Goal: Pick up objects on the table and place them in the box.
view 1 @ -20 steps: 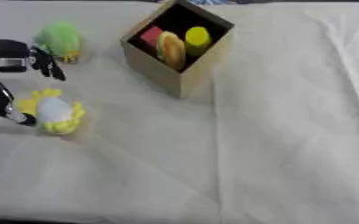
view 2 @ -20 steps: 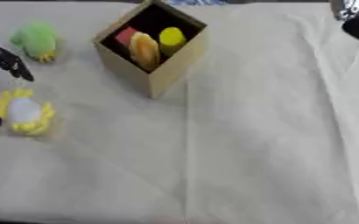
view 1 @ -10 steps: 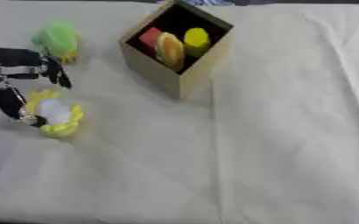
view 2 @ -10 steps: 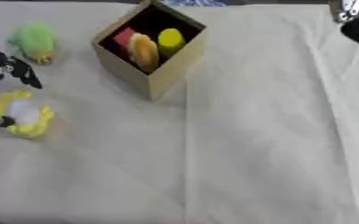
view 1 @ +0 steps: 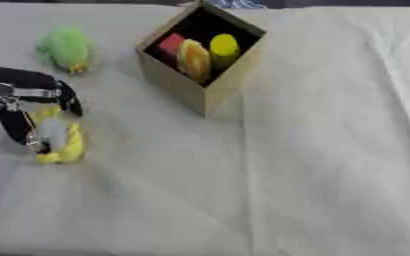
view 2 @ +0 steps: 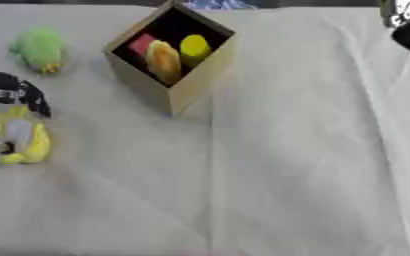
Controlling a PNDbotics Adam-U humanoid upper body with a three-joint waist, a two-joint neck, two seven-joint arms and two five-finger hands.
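Left hand now down over yellow toy, fingers curling round it, probably grasped; next into box.

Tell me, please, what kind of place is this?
Probably a robot test bench, not a home: a table under a plain white cloth, an open cardboard box holding toys, and the robot's left hand over a yellow plush toy.

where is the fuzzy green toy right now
The fuzzy green toy lies on the white cloth at the far left, left of the cardboard box and beyond the left hand.
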